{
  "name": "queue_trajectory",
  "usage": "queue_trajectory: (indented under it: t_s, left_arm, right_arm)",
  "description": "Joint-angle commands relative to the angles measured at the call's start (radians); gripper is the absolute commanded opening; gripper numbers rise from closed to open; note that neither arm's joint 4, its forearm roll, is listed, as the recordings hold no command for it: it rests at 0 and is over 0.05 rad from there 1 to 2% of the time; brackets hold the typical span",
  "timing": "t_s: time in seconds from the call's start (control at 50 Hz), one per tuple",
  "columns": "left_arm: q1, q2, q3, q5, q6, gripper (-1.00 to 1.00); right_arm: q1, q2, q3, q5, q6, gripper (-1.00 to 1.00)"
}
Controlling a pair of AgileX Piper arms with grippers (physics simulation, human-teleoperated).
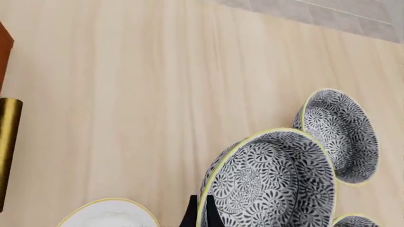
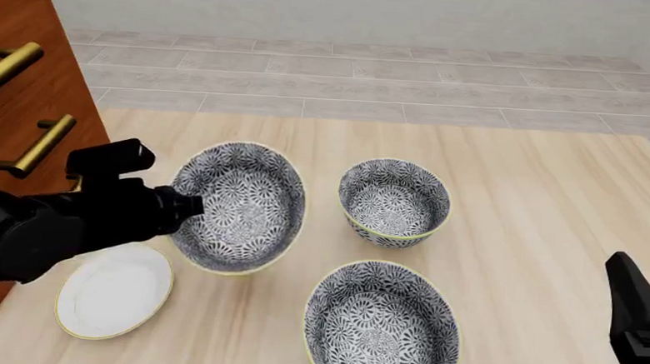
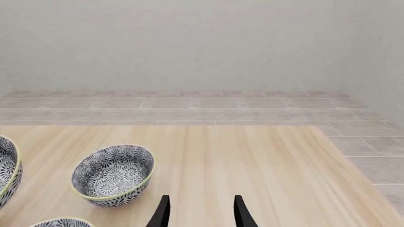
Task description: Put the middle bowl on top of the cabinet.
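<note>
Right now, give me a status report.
Left gripper shut on bowl, tilted, off table. Right gripper open, empty. Cabinet to the left; nothing between.

Bright, even simulator light; faint soft shadows; sharp focus, no glare.

Middle bowl [image 2: 240,207]: deep, round, dense blk/wht floral pattern, thin pale-yellow rim; lifted & tipped on its side, opening facing the front camera. Cabinet [image 2: 23,108]: tall reddish-brown wood, brass bar handles, upright at desk's left edge, just left of bowl.
</note>
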Motion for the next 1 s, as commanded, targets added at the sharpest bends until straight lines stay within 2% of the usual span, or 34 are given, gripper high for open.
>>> queue_trajectory:
  t_s: [0.02,0.14,0.46,1.0]
  left_arm:
    - [0.029,-0.078,-0.023,0.073,0.012,-1.00]
    - [0.028,-0.154,-0.035,0.130,-0.005,-1.00]
    - [0.058,-0.241,-0.099,0.259,-0.031,-1.00]
    - [0.130,-0.319,-0.194,0.396,-0.048,-1.00]
  right_arm:
    - [0.002,-0.001,-0.001,0.004,0.003,1.00]
    - [0.002,-0.007,0.000,0.008,0.003,1.00]
    - [-0.001,-0.004,0.000,0.006,0.002,1.00]
    - [0.004,0.005,0.000,-0.009,-0.003,1.00]
